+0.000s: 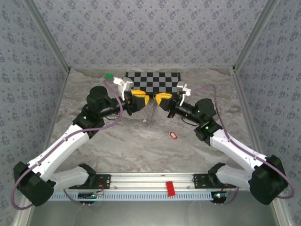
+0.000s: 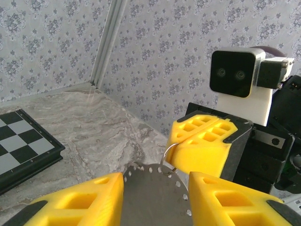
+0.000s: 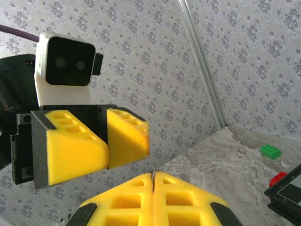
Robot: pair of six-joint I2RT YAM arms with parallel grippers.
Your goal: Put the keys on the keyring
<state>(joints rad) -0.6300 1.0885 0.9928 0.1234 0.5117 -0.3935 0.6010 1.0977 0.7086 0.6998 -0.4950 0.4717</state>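
The keyring is a thin grey flat piece with holes along its rim, and it spans the gap between my left gripper's yellow fingers. A small wire ring through one rim hole is pinched in my shut right gripper. From above, the two grippers, left and right, face each other just in front of the chessboard, with the faint keyring hanging between them. In the right wrist view a metal edge sticks out of the closed right gripper. The keys, a tiny red tag, lie on the table nearer me, apart from both grippers.
The chessboard lies at the back centre, and its corner shows at the left. A green block sits by its left end. A red block rests on the front rail. Patterned walls enclose the table.
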